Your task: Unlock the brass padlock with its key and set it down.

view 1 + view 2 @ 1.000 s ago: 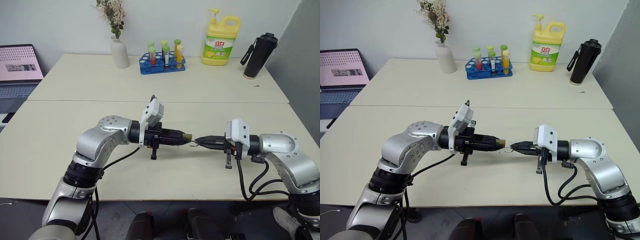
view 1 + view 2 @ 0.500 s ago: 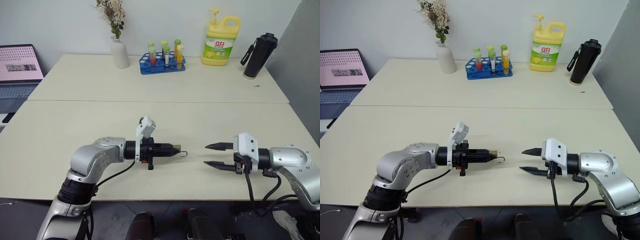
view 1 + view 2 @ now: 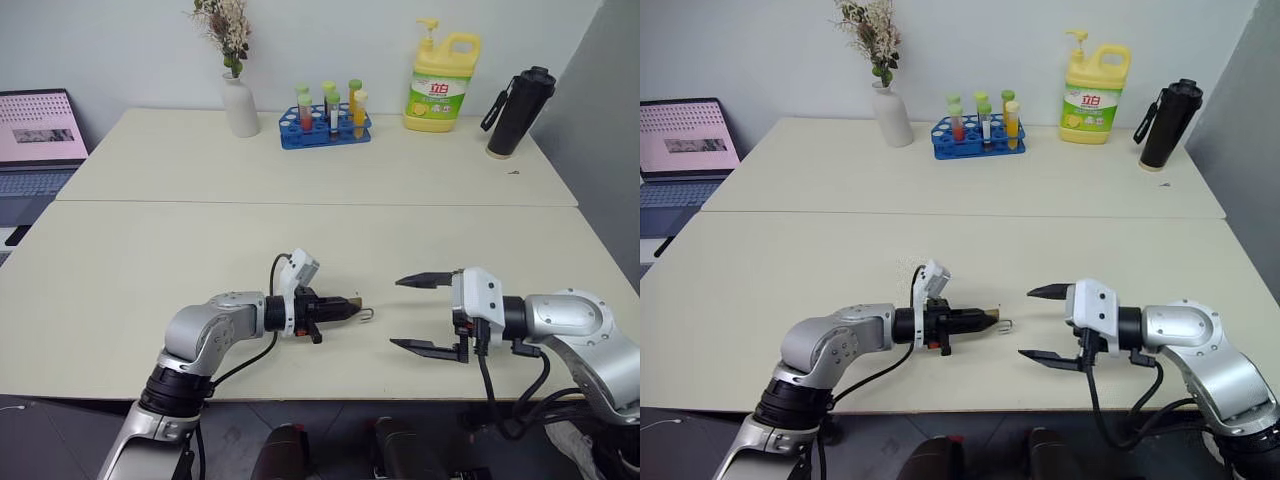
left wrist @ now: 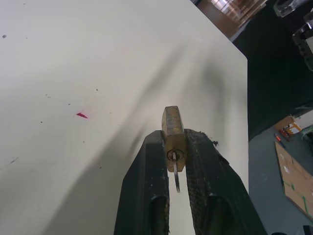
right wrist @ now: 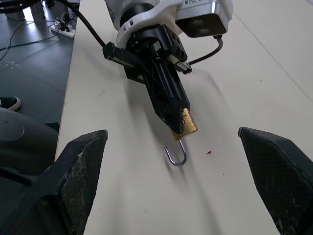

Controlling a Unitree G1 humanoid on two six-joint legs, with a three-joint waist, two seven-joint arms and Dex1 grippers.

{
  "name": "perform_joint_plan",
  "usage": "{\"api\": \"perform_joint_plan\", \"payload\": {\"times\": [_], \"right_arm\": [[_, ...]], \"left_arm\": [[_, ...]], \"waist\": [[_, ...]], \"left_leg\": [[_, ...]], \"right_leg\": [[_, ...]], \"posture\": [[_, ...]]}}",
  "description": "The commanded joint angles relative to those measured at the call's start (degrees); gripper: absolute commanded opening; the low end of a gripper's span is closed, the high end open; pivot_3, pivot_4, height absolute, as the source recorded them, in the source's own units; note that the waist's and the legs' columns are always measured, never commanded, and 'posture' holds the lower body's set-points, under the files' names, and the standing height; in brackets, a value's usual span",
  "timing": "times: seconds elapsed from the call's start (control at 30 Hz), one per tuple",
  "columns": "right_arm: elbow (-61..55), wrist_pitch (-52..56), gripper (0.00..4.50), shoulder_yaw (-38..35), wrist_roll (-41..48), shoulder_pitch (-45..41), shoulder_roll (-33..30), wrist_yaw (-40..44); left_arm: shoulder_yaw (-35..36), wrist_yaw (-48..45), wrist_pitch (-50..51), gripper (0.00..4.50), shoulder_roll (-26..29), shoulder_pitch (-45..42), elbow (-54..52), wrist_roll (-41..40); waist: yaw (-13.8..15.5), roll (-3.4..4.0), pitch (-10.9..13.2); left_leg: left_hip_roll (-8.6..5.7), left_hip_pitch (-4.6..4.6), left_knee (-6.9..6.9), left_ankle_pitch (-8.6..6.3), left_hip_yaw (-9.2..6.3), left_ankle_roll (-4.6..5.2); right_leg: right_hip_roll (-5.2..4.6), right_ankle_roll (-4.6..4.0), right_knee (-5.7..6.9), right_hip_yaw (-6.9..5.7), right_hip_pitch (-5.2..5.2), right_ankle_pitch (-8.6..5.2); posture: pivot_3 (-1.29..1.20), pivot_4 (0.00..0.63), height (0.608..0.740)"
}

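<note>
My left gripper (image 3: 345, 308) is shut on the brass padlock (image 4: 172, 128), held low over the table (image 3: 300, 240) and pointing towards my right gripper. The silvery shackle (image 5: 177, 154) sticks out past the fingertips as an open hook. In the left wrist view the key (image 4: 175, 178) is a thin grey sliver standing in the keyhole between the two black fingers (image 4: 149, 191). My right gripper (image 3: 398, 312) faces the padlock from a short gap away, wide open, with nothing between its fingers (image 5: 83, 171).
Along the back of the table stand a white vase with dried flowers (image 3: 240, 105), a blue rack of test tubes (image 3: 324, 128), a yellow detergent bottle (image 3: 440, 85) and a black flask (image 3: 518, 100). A laptop (image 3: 38, 140) sits at the far left.
My right gripper, shut at the padlock's shackle a second ago, has opened wide and drawn back. My left gripper has rolled and sunk towards the table with the padlock.
</note>
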Motion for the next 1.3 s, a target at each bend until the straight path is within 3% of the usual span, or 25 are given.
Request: {"api": "perform_joint_plan", "payload": {"times": [0.03, 0.37, 0.4, 0.53, 0.7, 1.03, 1.3], "right_arm": [[-0.1, -0.7, 4.5, -0.1, -0.5, -0.6, -0.5, 0.3], [0.6, -0.5, 4.5, -0.4, -1.7, 0.2, -0.6, 0.2], [0.6, -0.4, 4.5, -0.4, -1.7, 0.3, -0.7, 0.2], [0.6, -0.4, 4.5, -0.5, -1.8, 0.5, -0.9, 0.2], [0.4, -0.2, 4.5, -1.0, -2.1, 0.6, -1.2, -0.2], [3.4, -1.3, 4.5, -1.2, -3.0, -0.6, -2.0, 0.2], [8.7, -4.0, 4.5, -0.5, -3.8, -2.9, -3.1, 3.9]], "left_arm": [[-0.1, -0.1, 0.2, 0.16, -0.8, -1.5, 1.4, 0.0], [-1.7, 0.9, 0.2, 0.16, -2.9, -3.3, 5.0, 1.9], [-1.8, 1.2, -0.1, 0.89, -3.0, -3.5, 5.4, 2.4], [-2.2, 0.8, -2.2, 2.08, -3.1, -3.8, 5.4, 4.0], [0.2, 0.0, -13.9, 3.68, 0.2, -4.3, 0.6, 8.9], [4.4, -9.0, -30.0, 3.68, 18.8, 8.4, -17.1, 14.4], [10.5, -11.2, -34.8, 3.68, 26.3, 22.7, -23.8, 14.7]], "waist": [[0.0, 0.0, 0.0], [0.0, 0.0, 0.0], [0.0, 0.0, 0.0], [0.0, 0.0, 0.0], [-0.1, 0.0, 0.0], [0.0, 0.0, 0.0], [0.0, 0.02, 0.0]], "left_leg": [[-0.02, 0.0, 0.0, 0.0, 0.01, 0.0], [-0.02, 0.01, 0.0, 0.0, 0.0, 0.0], [-0.02, 0.01, 0.0, 0.0, 0.01, 0.0], [-0.02, 0.0, 0.0, 0.0, 0.01, 0.0], [-0.03, 0.0, 0.0, 0.0, 0.02, 0.0], [0.06, 0.02, -0.08, -0.01, 0.09, -0.01], [0.09, 0.02, -0.1, -0.02, 0.14, 0.02]], "right_leg": [[0.0, 0.0, 0.0, 0.01, 0.0, 0.0], [0.01, 0.0, 0.0, 0.0, 0.0, 0.0], [0.01, 0.0, 0.0, 0.01, 0.0, 0.0], [0.0, 0.0, -0.01, 0.01, 0.0, 0.0], [0.01, 0.0, 0.0, 0.03, 0.0, 0.0], [-0.05, -0.02, -0.06, 0.08, -0.03, -0.01], [-0.3, -0.07, -0.08, 0.07, -0.06, -0.04]], "posture": [[0.0, 0.15, 0.74], [0.0, 0.15, 0.74], [0.0, 0.15, 0.74], [0.0, 0.15, 0.74], [0.0, 0.15, 0.74], [0.0, 0.15, 0.74], [0.0, 0.15, 0.74]]}}
